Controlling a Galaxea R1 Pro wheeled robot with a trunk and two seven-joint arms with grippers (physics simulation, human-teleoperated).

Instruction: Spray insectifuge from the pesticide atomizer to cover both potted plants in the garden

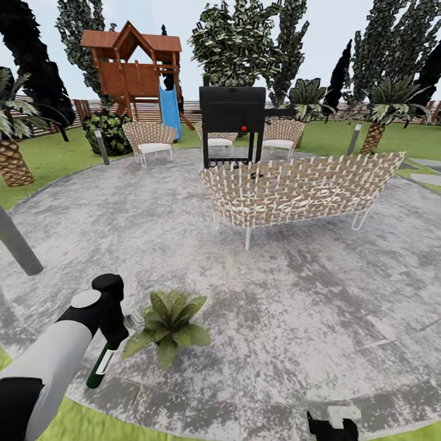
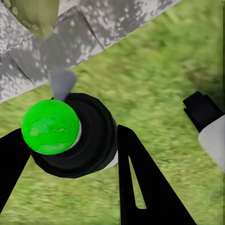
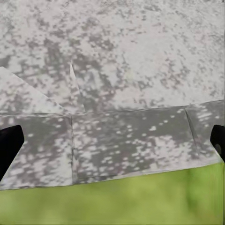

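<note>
I stand in a home garden: around the grey paved round (image 1: 184, 214) lies green lawn (image 1: 55, 159), with a woven sofa (image 1: 300, 190), black grill (image 1: 233, 119) and wooden playhouse (image 1: 131, 67) beyond.

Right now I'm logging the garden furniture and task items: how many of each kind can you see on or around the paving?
Wicker armchairs: 3
Wicker sofa: 1
Black grill: 1
Play tower with slide: 1
Low rosette potted plant: 1
Pesticide atomizer, held in the left gripper: 1
Total: 8

Potted plant (image 1: 168, 324) right of atomizer (image 1: 101, 365)
</note>
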